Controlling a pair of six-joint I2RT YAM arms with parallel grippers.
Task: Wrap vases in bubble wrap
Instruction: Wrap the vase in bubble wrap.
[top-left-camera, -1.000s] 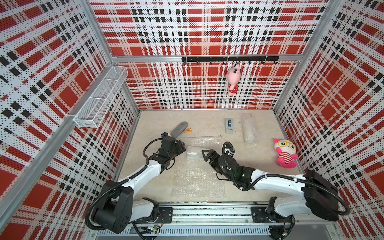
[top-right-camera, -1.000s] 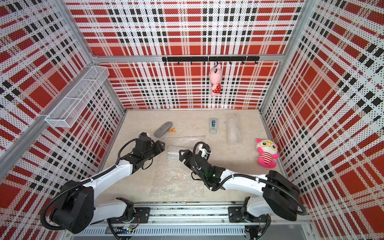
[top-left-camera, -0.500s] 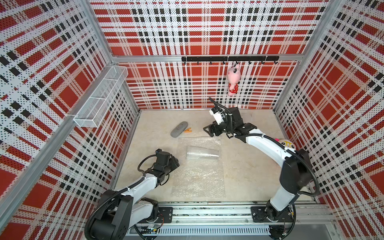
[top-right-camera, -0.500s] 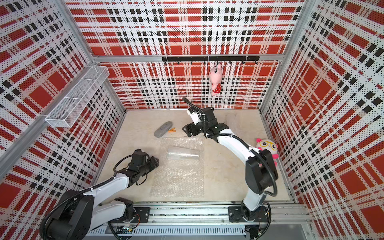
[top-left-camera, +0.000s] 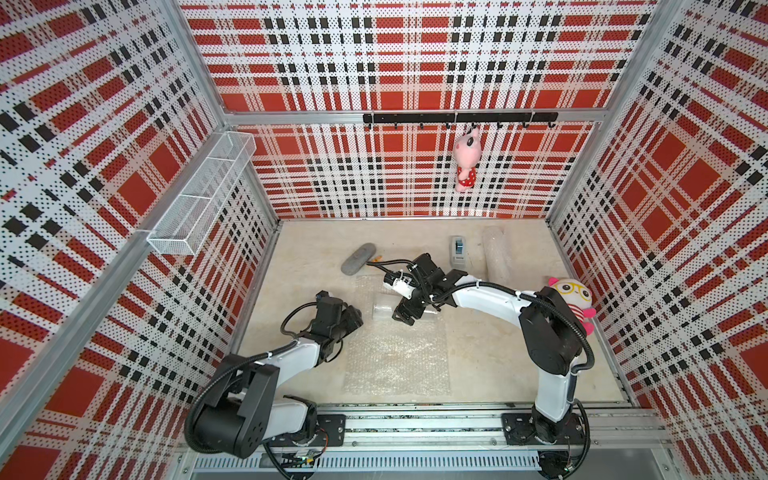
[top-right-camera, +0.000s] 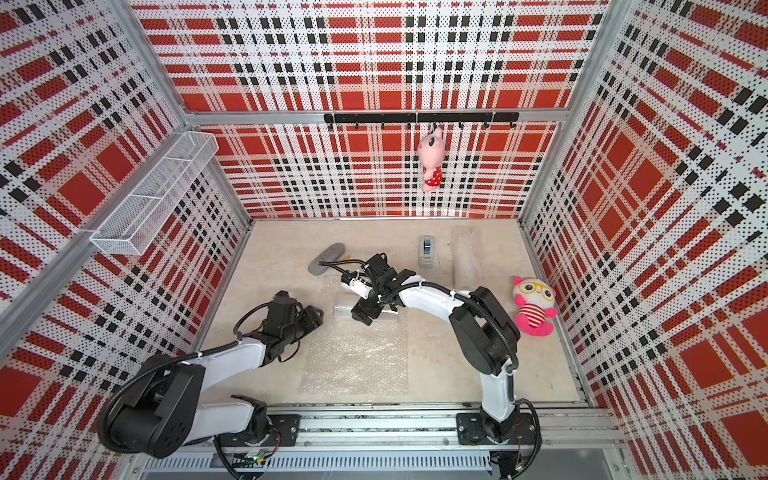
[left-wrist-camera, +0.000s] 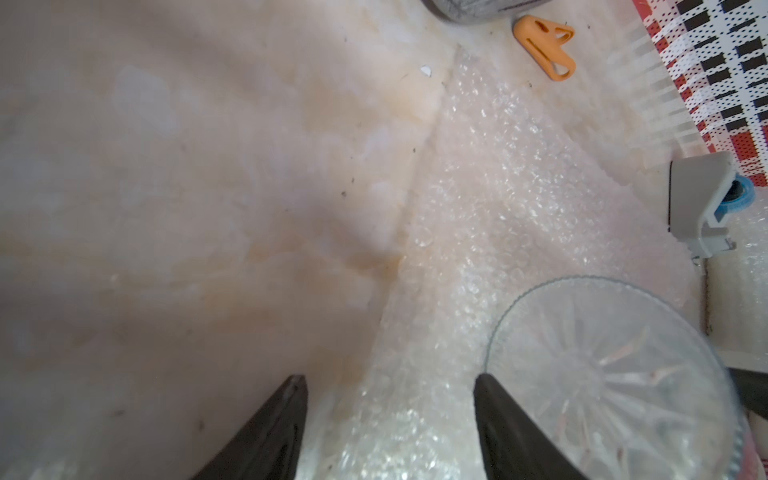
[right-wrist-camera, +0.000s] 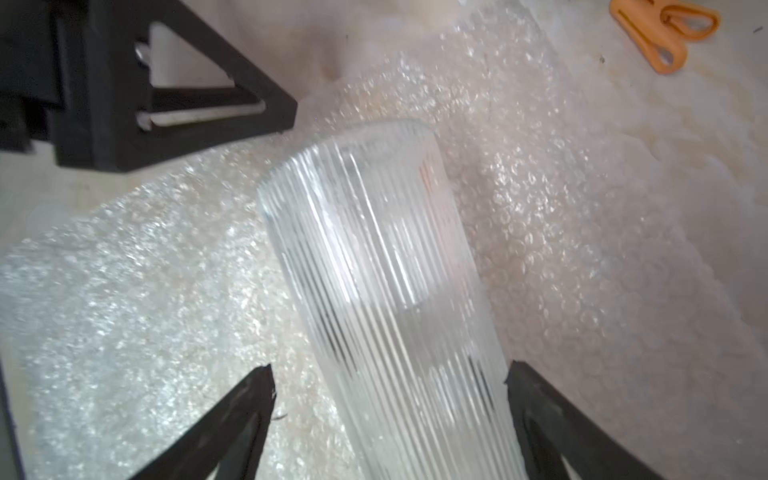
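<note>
A clear ribbed glass vase (top-left-camera: 382, 309) (top-right-camera: 343, 311) lies on its side on the far part of a flat bubble wrap sheet (top-left-camera: 399, 353) (top-right-camera: 357, 357). My right gripper (top-left-camera: 409, 316) (right-wrist-camera: 388, 368) reaches down over it, open. Its jaws straddle the vase (right-wrist-camera: 374, 270); one is at the glass, the other stands apart. My left gripper (top-left-camera: 356, 316) (left-wrist-camera: 388, 378) is open over the sheet's left edge, beside the vase's round base (left-wrist-camera: 602, 374), holding nothing. A second roll of bubble wrap (top-left-camera: 496, 257) lies at the back right; its contents are hidden.
A grey oval case (top-left-camera: 358, 258) and an orange clip (left-wrist-camera: 544, 45) lie behind the sheet. A grey tape dispenser (top-left-camera: 457, 249) stands at the back. A plush toy (top-left-camera: 573, 303) sits by the right wall, another (top-left-camera: 465, 162) hangs on the back wall. A wire basket (top-left-camera: 199, 203) is on the left wall.
Half a second ago the right gripper was at the back by the tape dispenser; it has come down over the vase. The left gripper is lower than a second ago, still by the vase's end.
</note>
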